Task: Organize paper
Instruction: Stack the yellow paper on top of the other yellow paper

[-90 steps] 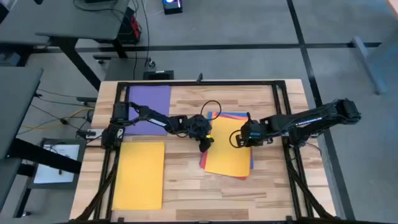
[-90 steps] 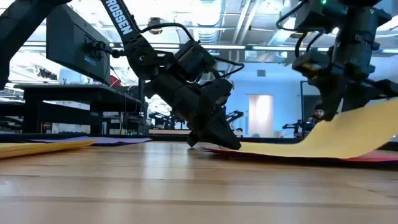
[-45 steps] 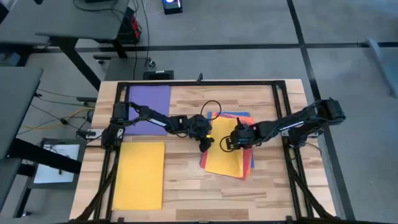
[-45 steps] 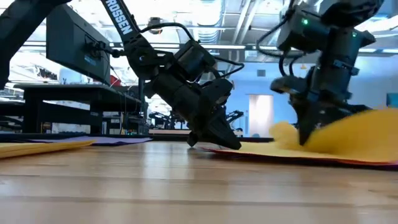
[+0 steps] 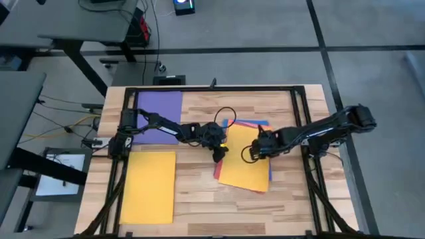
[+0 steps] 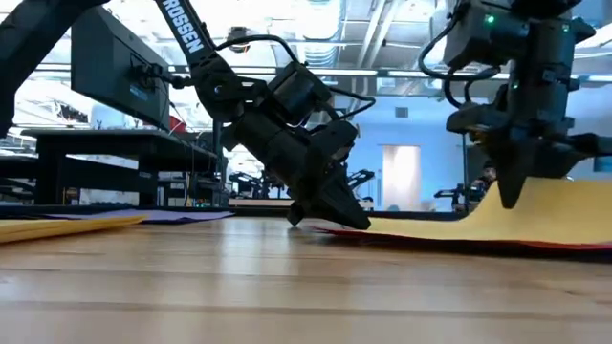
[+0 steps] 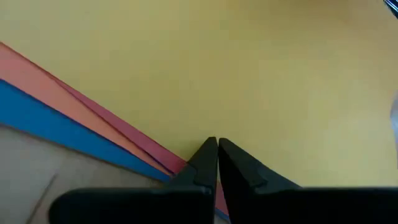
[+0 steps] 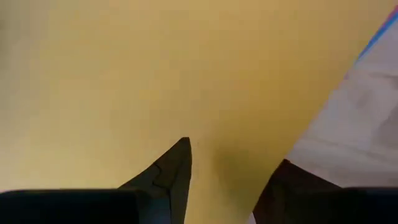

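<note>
Sorting was partway: your purple sheet [image 5: 159, 107] and yellow sheet [image 5: 149, 186] lay apart from stack [image 5: 243, 163]; left gripper [image 5: 220, 155] pinched closed on its edge, right gripper [image 5: 252, 150] spread over top yellow sheet [image 5: 246, 166].

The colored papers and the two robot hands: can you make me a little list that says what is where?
purple sheet: flat at the table's far left, alone
yellow sheet: flat at the near left, alone
stack: middle-right; blue, salmon and red edges peek out under it
top yellow sheet: on the stack, right side curled upward
left gripper: shut, tips pressing on the stack's left edge
right gripper: fingers open, on the top yellow sheet
table: wood
</note>
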